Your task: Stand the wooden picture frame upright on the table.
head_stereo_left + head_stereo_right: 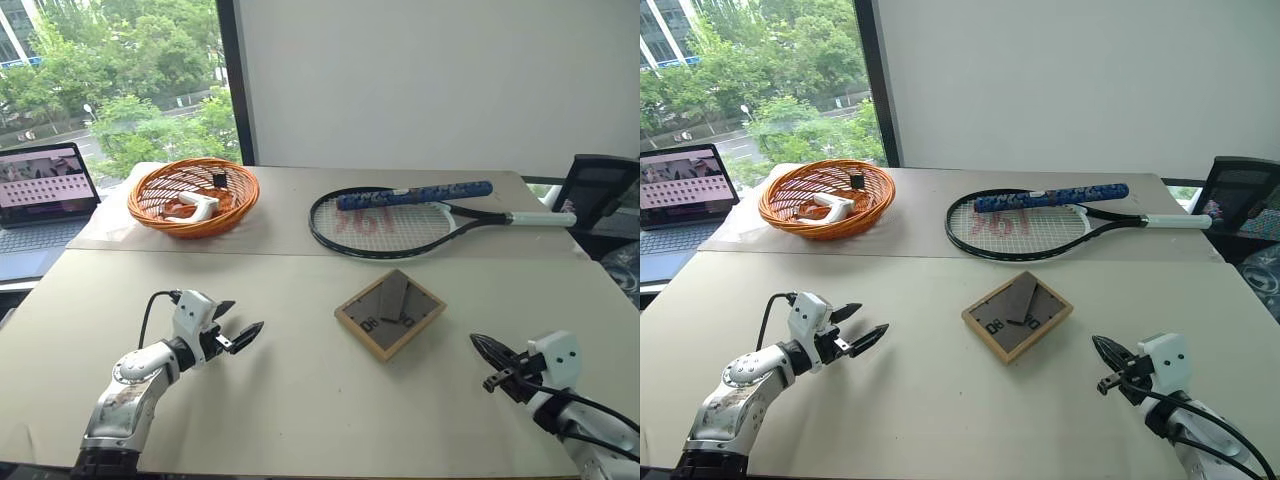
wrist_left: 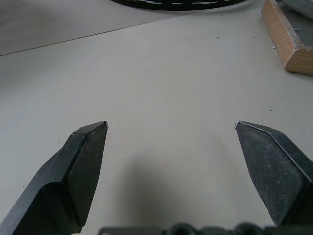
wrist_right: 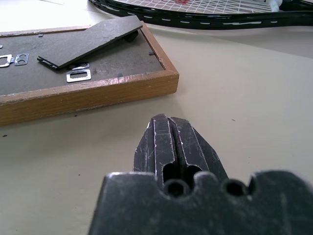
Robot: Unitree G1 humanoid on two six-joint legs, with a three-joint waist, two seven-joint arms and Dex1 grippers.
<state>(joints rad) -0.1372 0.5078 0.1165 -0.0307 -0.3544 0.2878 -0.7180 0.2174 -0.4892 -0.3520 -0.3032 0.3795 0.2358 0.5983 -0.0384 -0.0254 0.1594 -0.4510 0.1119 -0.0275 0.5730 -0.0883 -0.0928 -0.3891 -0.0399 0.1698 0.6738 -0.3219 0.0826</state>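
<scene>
Two black-fingered grippers hover over the large matte beige table (image 1: 300, 420): the left gripper (image 1: 238, 328) spread wide and empty; between them the small light-wood picture frame (image 1: 390, 312) lies flat, dark grey back and stand flap upward; the right gripper (image 1: 487, 353) pinched closed, empty.

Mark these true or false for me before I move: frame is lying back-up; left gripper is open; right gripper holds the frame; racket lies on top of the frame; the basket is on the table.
1. The wooden picture frame lies flat, back up: true.
2. The left gripper is open: true.
3. The right gripper holds the frame: false; it is shut on nothing, apart from the frame.
4. The tennis racket lies on the frame: false; bare table separates them.
5. The wicker basket is on the table: true.
</scene>
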